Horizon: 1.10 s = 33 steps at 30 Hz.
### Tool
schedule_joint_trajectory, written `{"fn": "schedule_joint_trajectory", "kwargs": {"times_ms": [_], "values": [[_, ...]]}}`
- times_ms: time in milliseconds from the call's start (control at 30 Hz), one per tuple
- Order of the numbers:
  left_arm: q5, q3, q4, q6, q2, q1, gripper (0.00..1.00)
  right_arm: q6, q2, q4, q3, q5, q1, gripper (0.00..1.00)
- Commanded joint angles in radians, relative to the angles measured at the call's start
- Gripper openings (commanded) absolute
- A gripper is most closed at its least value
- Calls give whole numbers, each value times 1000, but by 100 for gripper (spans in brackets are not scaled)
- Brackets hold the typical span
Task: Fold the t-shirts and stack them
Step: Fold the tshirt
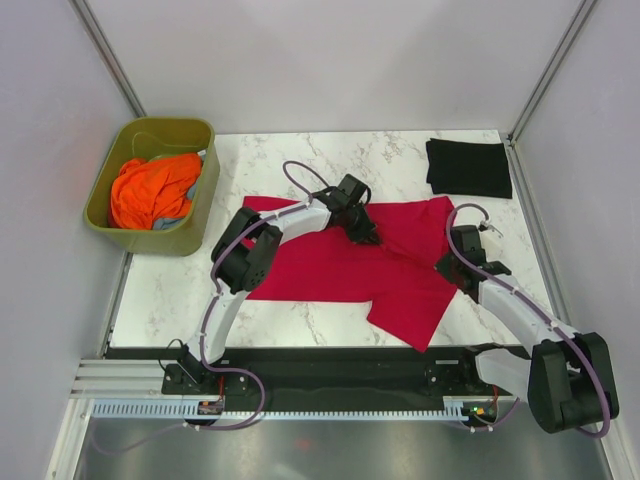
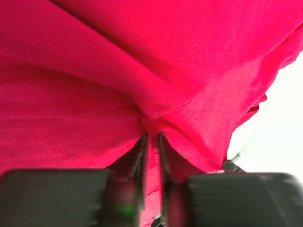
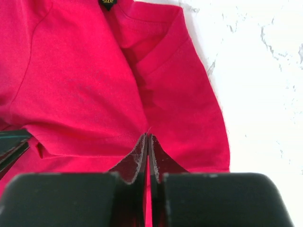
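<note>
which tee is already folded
The black t-shirt: a neat flat rectangle at the far right corner. The red t-shirt lies spread out and rumpled.

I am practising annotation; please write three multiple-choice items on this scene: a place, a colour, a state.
1. Where is the black t-shirt? A in the tub; B at the table's far right corner; C under the red t-shirt.
2. Colour of the top cloth in the tub? A orange; B white; C black.
3. The right end effector is: A wide open; B shut on the red t-shirt; C gripping the tub.
Answers: B, it lies alone by that corner; A, orange cloth shows on top; B, its closed fingers pinch red cloth.
</note>
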Motion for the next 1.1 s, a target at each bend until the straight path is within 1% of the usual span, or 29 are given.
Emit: {"fn": "schedule_joint_trajectory", "kwargs": {"times_ms": [0,33,67,100,200,233,300,367,400,500,533,567,667,800,933,1067], "values": [[5,-1,-12,64,-58,2,28,-54,35,40,41,41,3,9],[2,-1,-19,73,-66,3,31,-89,45,31,63,24,0,21],[0,5,-32,96,-75,3,34,-121,54,23,87,5,-8,28],[-4,10,-40,113,-98,6,38,-188,77,2,144,-40,-14,38],[-27,27,-77,177,-135,25,41,-310,135,5,242,-132,-44,46],[-32,30,-83,191,-158,32,41,-328,154,11,268,-144,-52,47],[-44,24,-92,235,-178,66,42,-365,213,34,340,-215,-84,47],[-49,21,-100,281,-193,110,42,-405,271,67,388,-242,-115,47],[-46,19,-106,295,-193,127,42,-416,295,115,400,-281,-130,45],[-38,19,-106,341,-183,201,42,-459,411,166,472,-376,-184,36],[-38,27,-108,352,-176,218,42,-470,442,169,494,-423,-186,35],[-35,33,-108,376,-158,251,42,-494,495,173,536,-445,-228,34],[-27,62,-114,404,-111,302,41,-519,584,178,602,-498,-273,33],[-16,93,-115,415,-55,342,40,-537,661,175,661,-531,-320,32],[-26,114,-115,415,-17,370,40,-560,729,170,705,-543,-333,36],[-39,117,-117,418,0,387,39,-577,793,172,742,-551,-344,36]]}}
